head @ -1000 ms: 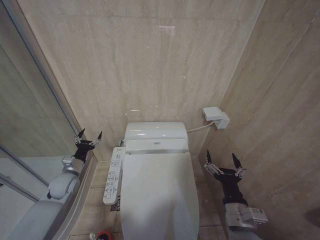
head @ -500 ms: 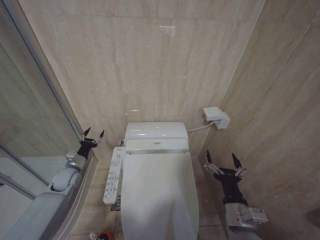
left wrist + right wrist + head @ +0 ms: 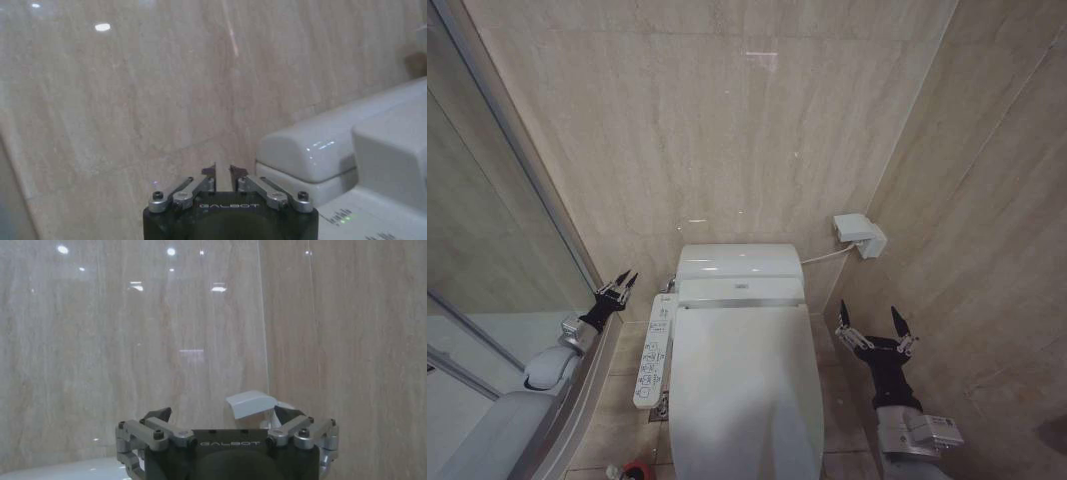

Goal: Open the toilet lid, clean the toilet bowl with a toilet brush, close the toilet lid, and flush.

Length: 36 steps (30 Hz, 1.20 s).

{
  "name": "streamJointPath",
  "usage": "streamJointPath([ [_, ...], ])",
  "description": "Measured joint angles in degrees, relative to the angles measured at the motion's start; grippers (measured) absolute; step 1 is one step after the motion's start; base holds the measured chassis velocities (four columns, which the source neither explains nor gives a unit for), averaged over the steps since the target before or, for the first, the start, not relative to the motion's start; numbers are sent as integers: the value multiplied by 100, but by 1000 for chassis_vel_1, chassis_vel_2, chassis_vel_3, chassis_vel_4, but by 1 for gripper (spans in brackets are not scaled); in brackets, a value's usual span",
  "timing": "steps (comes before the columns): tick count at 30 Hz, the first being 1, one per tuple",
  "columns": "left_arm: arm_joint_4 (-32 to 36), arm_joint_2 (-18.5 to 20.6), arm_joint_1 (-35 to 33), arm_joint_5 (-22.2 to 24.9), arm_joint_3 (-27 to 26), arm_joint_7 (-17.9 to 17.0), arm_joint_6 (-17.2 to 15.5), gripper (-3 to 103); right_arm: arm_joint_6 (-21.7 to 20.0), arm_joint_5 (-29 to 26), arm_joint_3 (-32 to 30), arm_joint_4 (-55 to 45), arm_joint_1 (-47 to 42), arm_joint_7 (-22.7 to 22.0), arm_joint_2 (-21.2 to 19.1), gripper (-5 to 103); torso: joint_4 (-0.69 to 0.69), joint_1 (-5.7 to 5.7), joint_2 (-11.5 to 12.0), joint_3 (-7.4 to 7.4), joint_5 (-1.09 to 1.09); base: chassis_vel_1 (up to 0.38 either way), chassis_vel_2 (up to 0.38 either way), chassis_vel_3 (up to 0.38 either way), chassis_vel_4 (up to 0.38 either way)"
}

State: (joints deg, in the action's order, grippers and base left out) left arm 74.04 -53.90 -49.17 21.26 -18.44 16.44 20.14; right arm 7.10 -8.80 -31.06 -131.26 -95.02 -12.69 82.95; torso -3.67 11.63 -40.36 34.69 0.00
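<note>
We see the toilet lid (image 3: 742, 385) lying flat and closed over the bowl, at the centre of the head view. The control panel (image 3: 653, 350) sits along its left side. The left gripper (image 3: 620, 285) is raised left of the toilet, near the far wall, just beside the panel's far end; its jaws are partly closed with nothing between them, as the left wrist view confirms (image 3: 223, 171). The right gripper (image 3: 873, 325) is held right of the lid, near the side wall, jaws spread wide apart and empty. The red base of the toilet brush (image 3: 632, 470) stands on the floor at the near left of the toilet.
</note>
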Motion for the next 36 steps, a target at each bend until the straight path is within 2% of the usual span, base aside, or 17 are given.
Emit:
streamJointPath([
  [6,-8,-25,-35,-23,-30,66,23,16,0,0,0,0,0,0,0,100,0,-1,-1,0,0,0,0,0,0],
  [7,-8,-34,-39,-25,-31,61,23,0,0,0,0,0,0,0,0,100,0,-1,-1,0,0,0,0,0,0],
  [36,-3,-73,-94,-42,-142,33,5,0,0,0,0,0,0,0,0,100,-1,1,0,0,0,-14,13,11,-13],
])
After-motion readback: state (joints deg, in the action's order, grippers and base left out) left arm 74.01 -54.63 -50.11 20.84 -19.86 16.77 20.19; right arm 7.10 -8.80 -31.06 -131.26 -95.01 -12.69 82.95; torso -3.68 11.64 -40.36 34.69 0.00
